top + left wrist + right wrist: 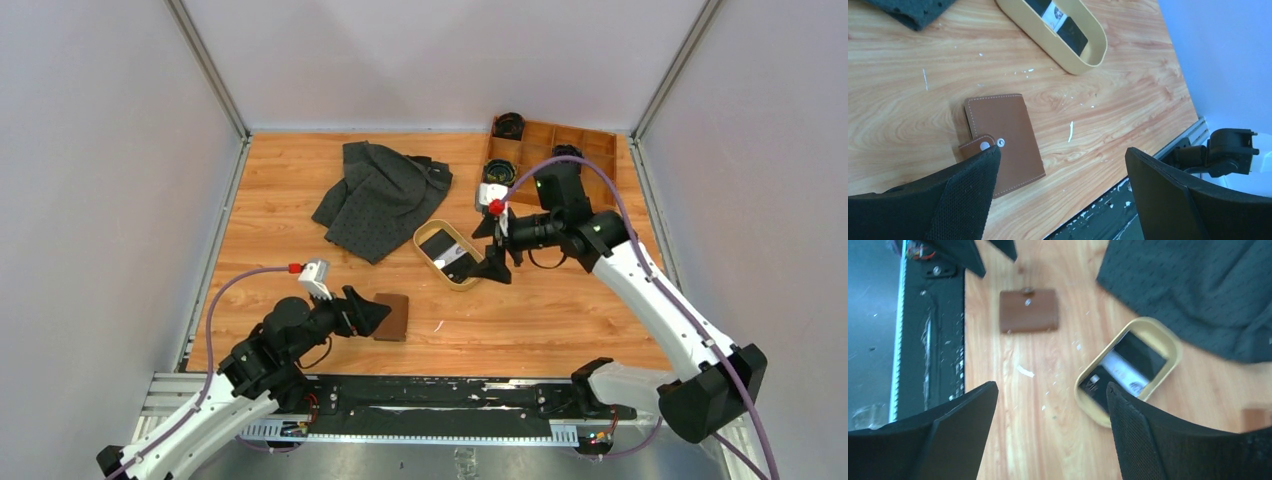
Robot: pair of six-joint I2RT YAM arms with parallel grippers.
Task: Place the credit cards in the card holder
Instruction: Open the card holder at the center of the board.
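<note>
**Item 1, holder** point(392, 316) point(1003, 142) point(1029, 311): brown leather, folded shut, snap unfastened, flat on the table near the front edge, left of centre.

**Item 2, cards** point(447, 250) point(1063, 25) point(1125, 367): black and white, lying in the tray, none in the holder. One shows a small printed mark, too small to read.

**Item 3, tray** point(419, 240) point(1083, 62) point(1079, 390): tan, oval, at 1 o'clock from the holder in the top view, well apart from it.

**Item 4, my left claw** point(372, 313) point(1063, 152): jaws spread wide, nothing between them. It sits at the holder's 9 o'clock side. One finger point(963, 195) overlaps the strap corner in the wrist view, and I cannot tell whether it touches.

**Item 5, my right claw** point(492, 262) point(1052, 387): jaws apart, nothing held, at the tray's 4 o'clock end and above it. One finger point(1148, 440) hides part of the tray's rim in its wrist view.

**Item 6, cloth** point(385, 195) point(1198, 290): dark grey, dotted, crumpled, at 12 o'clock from the holder, just beside the tray.

**Item 7, box** point(590, 150): wooden, in compartments, at 2 o'clock in the far right corner. Dark items sit in some cells.

**Item 8, flecks** point(1070, 131): white, scattered on the wood between holder and tray.
</note>
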